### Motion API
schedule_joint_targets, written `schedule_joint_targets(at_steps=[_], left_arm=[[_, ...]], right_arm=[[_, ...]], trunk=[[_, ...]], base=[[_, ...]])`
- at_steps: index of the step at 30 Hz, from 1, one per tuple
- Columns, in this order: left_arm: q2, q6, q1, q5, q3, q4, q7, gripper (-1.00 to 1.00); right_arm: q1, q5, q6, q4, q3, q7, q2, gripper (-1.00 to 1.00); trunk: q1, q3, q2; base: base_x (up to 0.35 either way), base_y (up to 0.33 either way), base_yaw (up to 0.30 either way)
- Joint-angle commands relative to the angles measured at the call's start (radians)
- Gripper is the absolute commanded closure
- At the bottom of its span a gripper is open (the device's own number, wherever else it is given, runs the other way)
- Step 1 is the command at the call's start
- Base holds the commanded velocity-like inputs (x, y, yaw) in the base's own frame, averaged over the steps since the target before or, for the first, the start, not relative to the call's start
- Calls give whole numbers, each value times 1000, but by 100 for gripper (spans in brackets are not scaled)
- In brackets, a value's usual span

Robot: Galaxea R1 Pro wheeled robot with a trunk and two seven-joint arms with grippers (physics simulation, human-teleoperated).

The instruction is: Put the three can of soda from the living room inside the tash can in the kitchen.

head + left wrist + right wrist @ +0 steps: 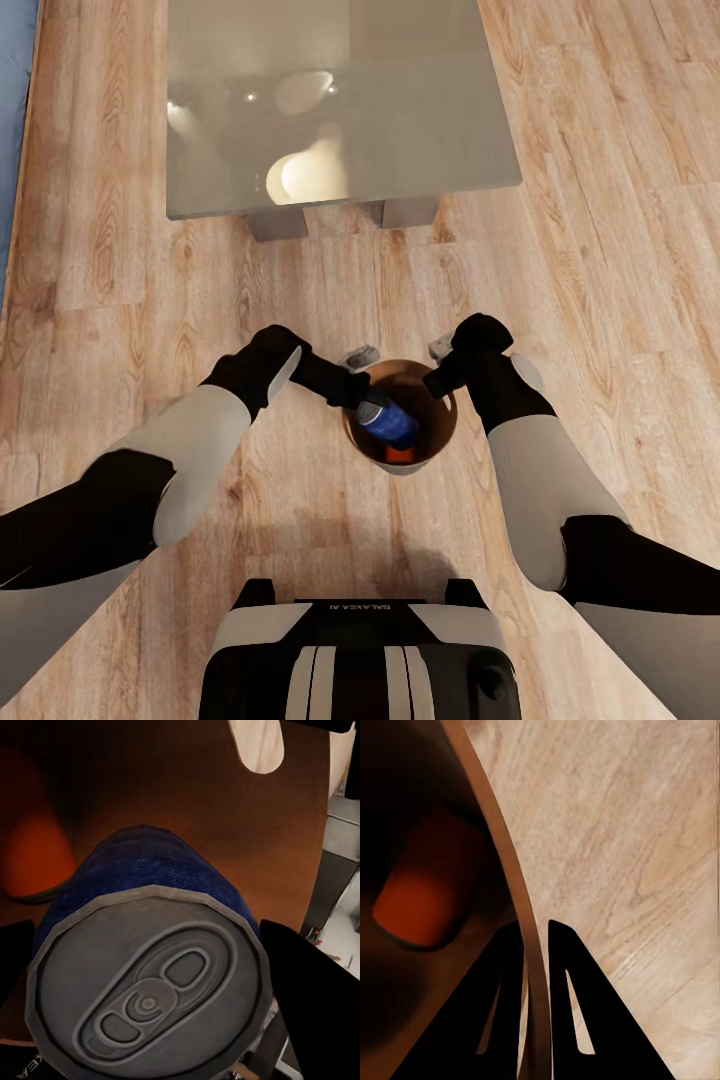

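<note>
While the robot stands on the light wood floor [120, 260] with the glass-topped coffee table [340, 110] ahead of it and a strip of blue sofa [15, 100] at the far left edge, the action is all down at the bin between the arms. On the left, the left gripper [365, 400] reaches in over the mouth of the trash can [440, 440], its fingers [307, 997] closed on either side of the dark blue soda can [392, 422], which is tilted, grey top toward the wrist, body angled down into the brown interior. The left wrist view has that lid with its pull tab right up close, the blue can [150, 892] hanging above the brown wall, and an oval handle cut-out [259, 742] shows beyond it. Down inside, an orange soda can [400, 455] already lies at the bottom, seen too from the right wrist [424, 896]. Over on the right, the right gripper [534, 937] has the bin's thin rim [502, 862] between its two fingers, apparently pinching the wall to steady it. I judge the drop is next, and here's the risk: the blue can is tilted and close to the near rim, so letting go from here could clip the edge and bounce it onto the floor. If the right grip slips, the light bucket could tip, spilling the orange can.
</note>
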Motion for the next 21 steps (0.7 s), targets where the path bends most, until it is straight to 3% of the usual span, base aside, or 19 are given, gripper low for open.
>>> schedule_joint_targets(at_steps=[1,10,21], left_arm=[[0,0,1,-36,-8,-3,6,100],[0,0,1,-35,-8,-95,-62,100],[0,0,2,-34,-8,-119,-90,100]], right_arm=[[0,-58,30,-68,-1,19,0,100],[0,-59,30,-68,-1,19,0,100],[0,-58,30,-67,0,19,0,100]], trunk=[[0,0,0],[0,0,0],[0,0,0]], base=[[0,0,0],[0,0,0],[0,0,0]])
